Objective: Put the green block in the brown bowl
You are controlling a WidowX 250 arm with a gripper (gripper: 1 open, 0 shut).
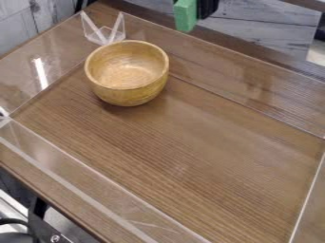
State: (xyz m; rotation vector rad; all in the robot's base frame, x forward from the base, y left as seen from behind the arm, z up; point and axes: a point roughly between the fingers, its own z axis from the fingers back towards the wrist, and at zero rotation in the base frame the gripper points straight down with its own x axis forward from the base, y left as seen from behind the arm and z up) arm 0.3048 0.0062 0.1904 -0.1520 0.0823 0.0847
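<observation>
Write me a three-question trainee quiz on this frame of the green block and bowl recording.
1. True or false: the green block already lies inside the brown bowl.
2. Where is the green block in the camera view? A) flat on the table in front of the bowl, B) high at the top edge, up and to the right of the bowl, C) leaning on the bowl's rim.
3. Fill in: the inside of the bowl is ____.

Key:
1. False: it is held up in the air by the tool, mostly cut off at the top edge.
2. B.
3. Empty.
</observation>
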